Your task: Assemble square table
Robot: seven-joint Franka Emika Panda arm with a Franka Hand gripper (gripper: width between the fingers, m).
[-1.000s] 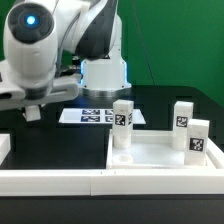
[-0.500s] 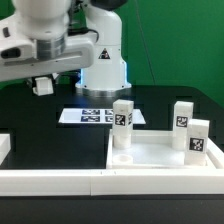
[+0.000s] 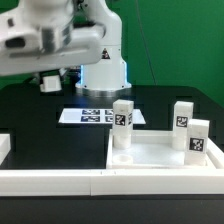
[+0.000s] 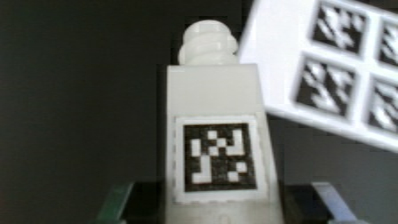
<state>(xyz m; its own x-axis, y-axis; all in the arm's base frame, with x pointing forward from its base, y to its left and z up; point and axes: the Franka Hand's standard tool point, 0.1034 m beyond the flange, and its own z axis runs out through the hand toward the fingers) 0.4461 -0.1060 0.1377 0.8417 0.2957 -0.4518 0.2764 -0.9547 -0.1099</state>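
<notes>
A green backdrop stands behind a black bench [image 3: 30, 120], with the marker board [image 3: 98, 116] lying flat near its far edge. The gripper [image 4: 217, 195] is pinching a leg [image 4: 217, 130], its threaded tip pointing away from the wrist; the arm hangs high over the bench's far side. The square table top [image 3: 160, 152] sits at the near edge toward the exterior view's right, with three legs standing on it: one [image 3: 123, 122] at its far corner, two more [image 3: 183, 114] [image 3: 198, 136] along the other side. You likely need to carry this leg to the free corner. Keep it plumb, line the thread over the hole before lowering, and turn gently so it doesn't cross-thread
</notes>
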